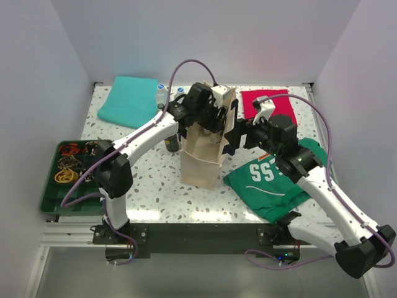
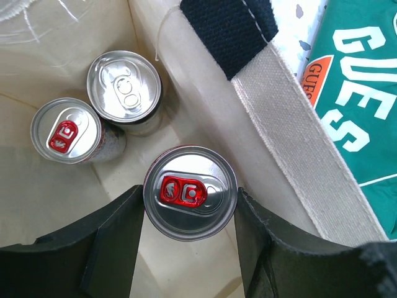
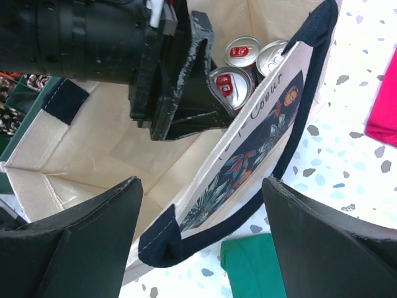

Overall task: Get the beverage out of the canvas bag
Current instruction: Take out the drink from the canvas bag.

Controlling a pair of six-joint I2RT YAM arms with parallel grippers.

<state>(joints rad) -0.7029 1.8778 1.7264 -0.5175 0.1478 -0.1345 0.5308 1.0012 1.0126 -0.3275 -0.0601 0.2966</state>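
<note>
The beige canvas bag (image 1: 201,158) stands upright mid-table with its mouth open. My left gripper (image 2: 190,214) reaches down into it, and its fingers press both sides of a silver beverage can with a red tab (image 2: 186,186). Two more cans (image 2: 124,85) (image 2: 66,130) stand deeper in the bag. My right gripper (image 3: 201,183) is open wide at the bag's right rim. The printed wall and the navy strap handle (image 3: 248,211) lie between its fingers without touching them. The right wrist view shows the left gripper (image 3: 186,93) around the can (image 3: 231,84).
A green printed T-shirt (image 1: 276,180) lies right of the bag. A red cloth (image 1: 267,102) lies at the back right and a teal cloth (image 1: 127,99) at the back left. Bottles (image 1: 161,94) stand left of the bag. A green tray (image 1: 68,177) of small items sits at the left edge.
</note>
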